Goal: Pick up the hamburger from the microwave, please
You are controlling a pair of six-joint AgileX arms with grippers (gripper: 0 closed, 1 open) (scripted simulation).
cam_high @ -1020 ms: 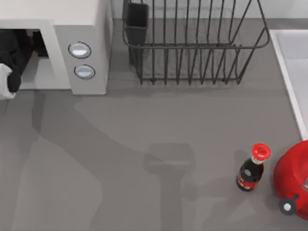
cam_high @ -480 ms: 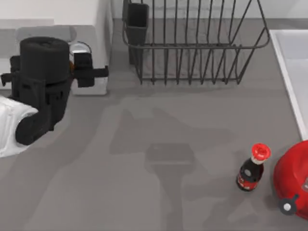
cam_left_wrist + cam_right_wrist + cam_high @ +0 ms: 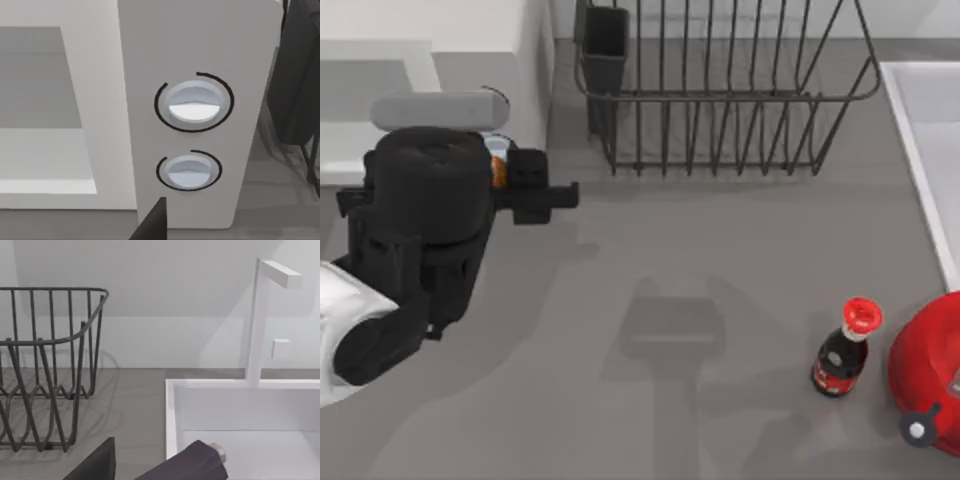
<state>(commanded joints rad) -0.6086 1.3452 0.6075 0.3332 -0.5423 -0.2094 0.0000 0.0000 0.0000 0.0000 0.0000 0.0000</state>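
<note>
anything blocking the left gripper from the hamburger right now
Nothing visible does. An orange sliver of the hamburger sits right against the left gripper, in front of the microwave knob panel, with no object between them. The right gripper idles near the sink.

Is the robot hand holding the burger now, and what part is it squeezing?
The left gripper, in front of the microwave, seems shut on the hamburger; only an orange sliver shows, so which part can't be told.
</note>
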